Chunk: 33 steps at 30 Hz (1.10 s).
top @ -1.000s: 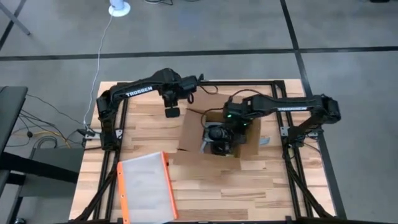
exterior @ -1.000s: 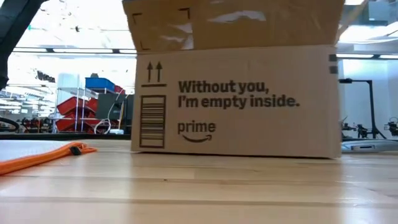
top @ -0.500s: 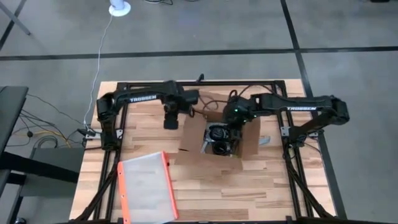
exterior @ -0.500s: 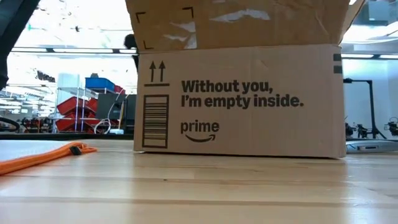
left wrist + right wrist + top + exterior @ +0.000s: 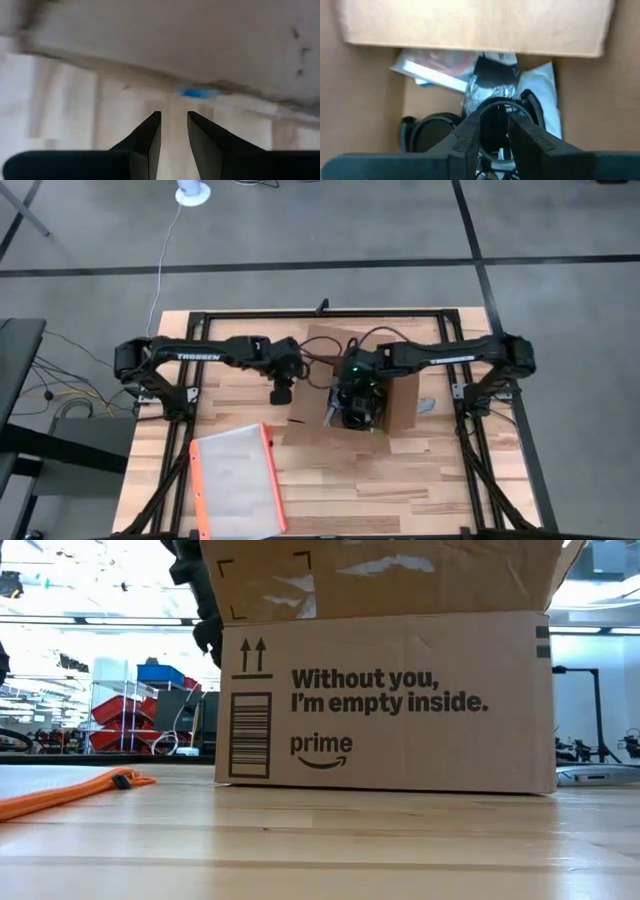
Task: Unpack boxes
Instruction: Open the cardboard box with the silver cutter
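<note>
1. Wooden table (image 5: 400,480), slatted top with a black frame around it.
2. Brown cardboard box (image 5: 400,405) sits mid-table toward the right, flaps open. In the low view its side reads "Without you, I'm empty inside." with a barcode and arrows.
3. Clear pouch with an orange edge (image 5: 235,480) lies flat near the front left corner, close to the box.
4. Left gripper (image 5: 282,393) hangs just beside the box's left flap, above the table. Left wrist view: fingers (image 5: 147,137) close together with a narrow gap, nothing between them.
5. Right gripper (image 5: 355,408) is down inside the box. Right wrist view: fingers (image 5: 470,132) nearly closed around a black rounded item (image 5: 495,117) lying among plastic-wrapped contents; whether they actually grip it, cannot tell.
</note>
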Tool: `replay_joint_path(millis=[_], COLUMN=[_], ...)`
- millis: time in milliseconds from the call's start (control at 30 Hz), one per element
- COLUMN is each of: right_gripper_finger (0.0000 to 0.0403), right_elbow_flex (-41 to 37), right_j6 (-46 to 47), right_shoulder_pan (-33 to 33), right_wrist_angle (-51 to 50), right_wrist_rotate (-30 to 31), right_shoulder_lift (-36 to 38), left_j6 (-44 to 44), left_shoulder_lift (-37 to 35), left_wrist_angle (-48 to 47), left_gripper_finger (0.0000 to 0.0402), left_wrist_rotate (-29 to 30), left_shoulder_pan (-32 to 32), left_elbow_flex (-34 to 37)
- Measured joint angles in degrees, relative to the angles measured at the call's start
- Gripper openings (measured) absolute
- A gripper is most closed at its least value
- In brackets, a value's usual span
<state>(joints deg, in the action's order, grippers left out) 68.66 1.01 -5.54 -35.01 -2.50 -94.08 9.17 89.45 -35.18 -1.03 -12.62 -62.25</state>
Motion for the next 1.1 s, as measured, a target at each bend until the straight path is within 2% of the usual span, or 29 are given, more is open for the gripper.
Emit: replay_joint_path(millis=[167, 300, 700, 833, 900, 1100], right_gripper_finger=[0.0087, 0.0087, 0.0087, 0.0087, 0.0087, 0.0087], right_elbow_flex=[-0.01, -0.33, -0.24, 0.07, 0.84, -0.09], right_j6=[0.11, 0.41, 5.68, 5.66, 5.62, 4.99], right_shoulder_pan=[0.37, 0.43, 2.86, 2.94, 2.89, 2.64], right_wrist_angle=[9.25, 12.70, 11.40, 18.72, 26.84, 31.41], right_wrist_rotate=[0.03, -0.02, 0.43, 1.24, 1.58, 2.03], right_shoulder_lift=[-4.12, -6.23, 2.48, 3.68, 3.37, 2.87], left_j6=[-1.73, -1.85, 1.45, 2.10, 1.89, 1.06], left_shoulder_lift=[0.32, 0.26, 0.37, 0.61, 0.90, 0.47], left_wrist_angle=[7.52, 10.62, 7.56, 5.90, 10.60, 15.27], left_gripper_finger=[0.0082, 0.0082, 0.0082, 0.0082, 0.0082, 0.0082], left_wrist_rotate=[-0.77, -1.44, -0.85, -1.42, -1.80, -1.72], left_shoulder_pan=[1.60, 2.32, 2.67, 2.69, 3.08, 4.77], left_elbow_flex=[1.58, 1.63, 1.71, 1.78, 1.53, 1.50])
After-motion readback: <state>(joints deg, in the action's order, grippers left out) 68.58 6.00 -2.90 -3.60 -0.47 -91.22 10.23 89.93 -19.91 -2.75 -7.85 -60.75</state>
